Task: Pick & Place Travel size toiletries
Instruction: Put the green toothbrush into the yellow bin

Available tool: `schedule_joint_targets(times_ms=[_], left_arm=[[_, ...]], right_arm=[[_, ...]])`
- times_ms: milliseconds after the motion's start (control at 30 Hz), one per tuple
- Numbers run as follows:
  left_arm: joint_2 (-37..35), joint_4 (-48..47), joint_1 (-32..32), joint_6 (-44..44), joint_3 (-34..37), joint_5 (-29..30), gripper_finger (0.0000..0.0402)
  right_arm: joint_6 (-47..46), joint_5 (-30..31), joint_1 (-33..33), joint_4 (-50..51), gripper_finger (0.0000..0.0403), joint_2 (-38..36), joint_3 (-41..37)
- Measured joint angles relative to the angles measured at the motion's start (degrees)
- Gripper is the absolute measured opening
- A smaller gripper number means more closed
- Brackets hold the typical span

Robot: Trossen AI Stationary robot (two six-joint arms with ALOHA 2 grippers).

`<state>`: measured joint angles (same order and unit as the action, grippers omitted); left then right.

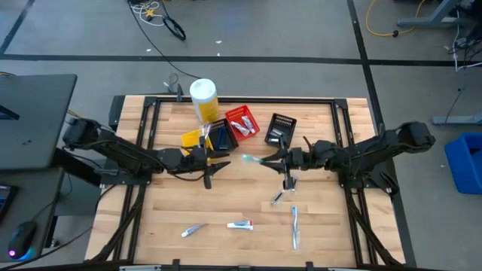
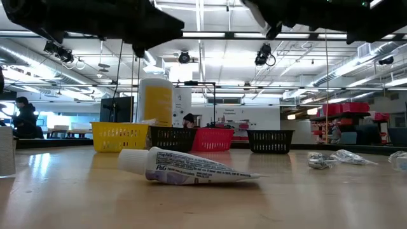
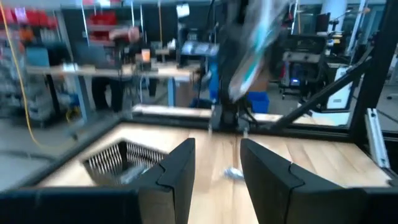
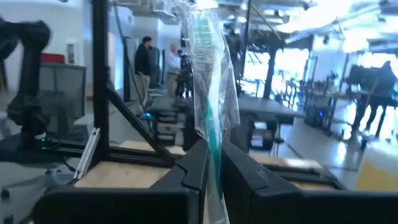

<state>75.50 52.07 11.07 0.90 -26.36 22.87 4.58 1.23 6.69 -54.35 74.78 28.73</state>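
Observation:
My right gripper [image 1: 273, 159] [image 4: 213, 149] hovers over the table's middle, shut on a clear-wrapped toothbrush with a teal handle [image 1: 251, 158] [image 4: 208, 81]. This toothbrush [image 3: 252, 50] also shows in the left wrist view. My left gripper [image 1: 214, 163] [image 3: 217, 158] faces it from the left, open and holding nothing. Other toiletries lie flat on the near half of the table: a white tube [image 1: 239, 224] [image 2: 191, 168], a packet [image 1: 192, 229], a wrapped toothbrush [image 1: 294, 226] and another item [image 1: 281, 198]. My right gripper pinches the wrapped toothbrush between its two fingers at one end [image 4: 212, 163], coming level from the table's right. The toothbrush runs along the fingers and sticks out past their tips toward the table's left. It is lifted clear of the table.
A row of small baskets stands at the far middle: yellow [image 1: 193, 139], dark [image 1: 221, 135], red [image 1: 242, 122] and black [image 1: 281, 129] [image 3: 121, 160]. A yellow canister with a white lid [image 1: 203, 98] stands behind them. People show in the room beyond the table.

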Motion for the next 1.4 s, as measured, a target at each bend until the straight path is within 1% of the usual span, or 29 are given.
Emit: schedule_joint_targets(times_ms=[133, 333, 533, 667, 1033, 1200, 1300, 1400], left_arm=[[2.59, 1.52, -0.20, -3.67, -2.74, -0.01, 0.0137], [5.26, 1.41, -0.28, -4.67, -5.64, 0.05, 0.0137], [5.27, 1.38, -0.28, -3.34, -5.95, -0.02, 0.0138], [5.25, 0.52, -0.28, -3.30, -5.95, -0.50, 0.0138], [5.25, -0.63, -0.31, -4.30, -5.84, -0.74, 0.0141], [5.25, -1.27, -0.31, -4.24, -5.84, -0.19, 0.0174], [5.13, -0.78, -0.26, -4.89, -5.91, 1.13, 0.0196], [5.10, -0.99, -0.26, -5.42, -5.91, 0.81, 0.0211]], right_arm=[[-3.95, 0.01, -0.95, -1.38, 0.0039, 3.12, -0.02], [-5.68, -1.10, -1.06, -11.13, 0.0039, 10.37, 1.04], [-4.44, -1.96, -1.08, -11.52, 0.0039, 17.55, 7.08], [-3.58, -2.04, -1.78, -11.47, 0.0039, 20.13, 9.73], [-4.21, -2.27, -3.70, -8.48, 0.0039, 20.35, 9.84], [0.52, -2.04, -4.09, -7.33, 0.0039, 19.75, 9.84], [0.32, -0.03, -4.79, -5.22, 0.0039, 18.51, 9.84], [0.39, 2.32, -5.17, -1.49, 0.0039, 17.28, 9.84]])
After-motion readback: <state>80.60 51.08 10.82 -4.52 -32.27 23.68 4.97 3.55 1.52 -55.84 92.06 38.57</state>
